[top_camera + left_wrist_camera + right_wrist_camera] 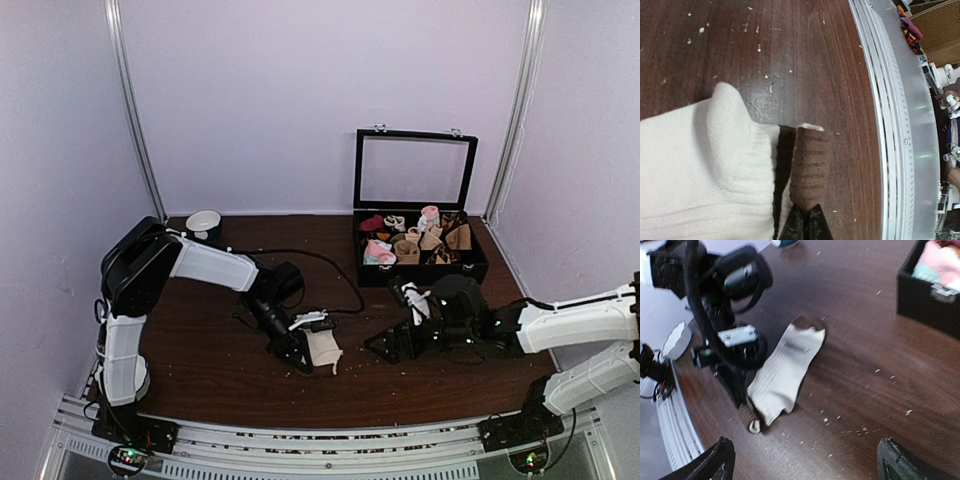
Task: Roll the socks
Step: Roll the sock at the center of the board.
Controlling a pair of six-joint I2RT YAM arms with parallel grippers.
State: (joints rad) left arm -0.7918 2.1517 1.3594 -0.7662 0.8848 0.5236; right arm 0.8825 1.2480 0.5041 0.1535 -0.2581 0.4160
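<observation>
A pale cream ribbed sock (325, 351) lies flat on the brown table just right of my left gripper (298, 355). In the left wrist view the sock (700, 170) fills the left side. My left gripper (806, 214) is shut on a brown ribbed fabric end with a white tip (811, 160) beside it. In the right wrist view the sock (785, 371) lies lengthwise, with the brown end (746, 418) at its near corner under the left gripper (735, 365). My right gripper (805, 460) is open wide and empty, low over the table right of the sock, and also shows in the top view (385, 346).
A black box (420, 270) with its lid raised holds several rolled socks at the back right; its corner shows in the right wrist view (925, 295). A small bowl (203, 222) stands at the back left. A black cable (320, 265) crosses the table. A metal rail (900, 125) runs along the front edge.
</observation>
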